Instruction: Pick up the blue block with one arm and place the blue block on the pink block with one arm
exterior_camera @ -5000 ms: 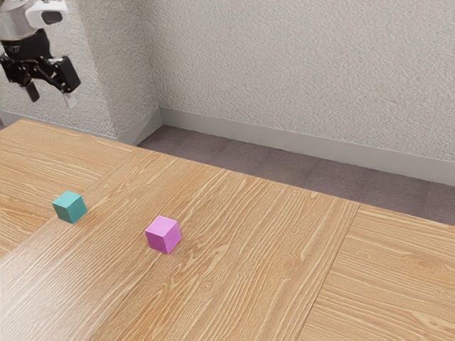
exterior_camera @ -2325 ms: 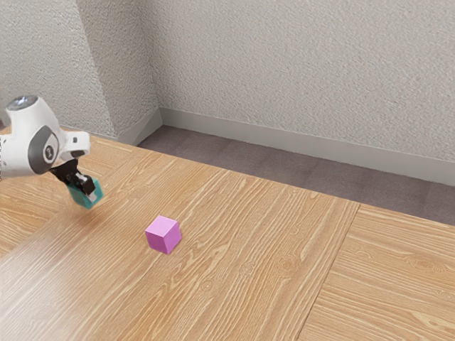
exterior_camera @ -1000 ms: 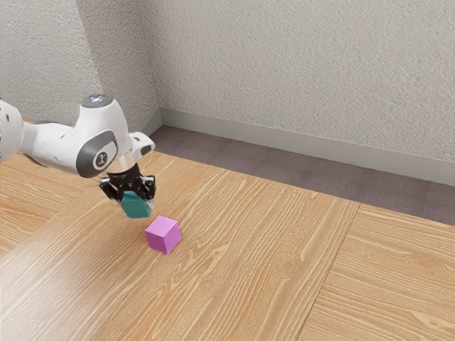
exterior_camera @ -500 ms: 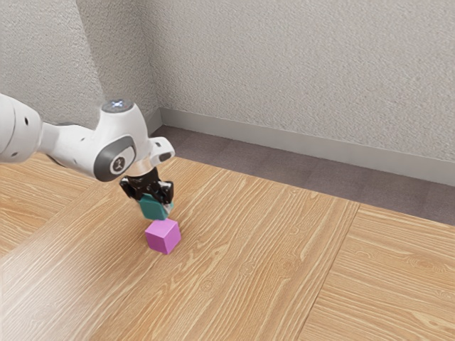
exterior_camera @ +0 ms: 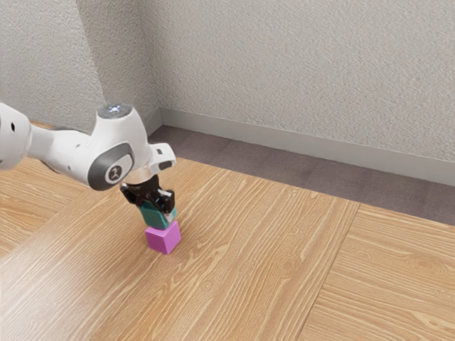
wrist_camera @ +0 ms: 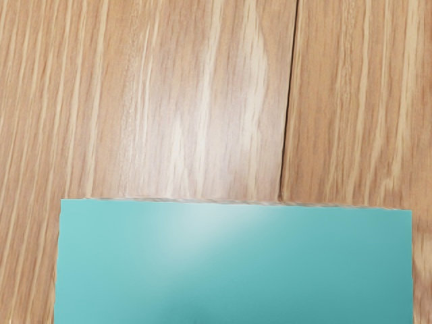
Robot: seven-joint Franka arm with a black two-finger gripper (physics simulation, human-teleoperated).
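The blue-green block rests on top of the pink block on the wooden table, left of centre in the exterior view. My gripper comes down from the upper left and is shut on the blue block, its black fingers on two sides of it. In the wrist view the blue block is a large teal face right under the hand, covering the pink block below.
The wooden table stretches wide to the exterior view's right and front. A grey textured wall and a strip of floor lie behind the table's far edge.
My gripper has lowered the blue block from just above the pink block down onto its top. The pink block has stayed where it was.
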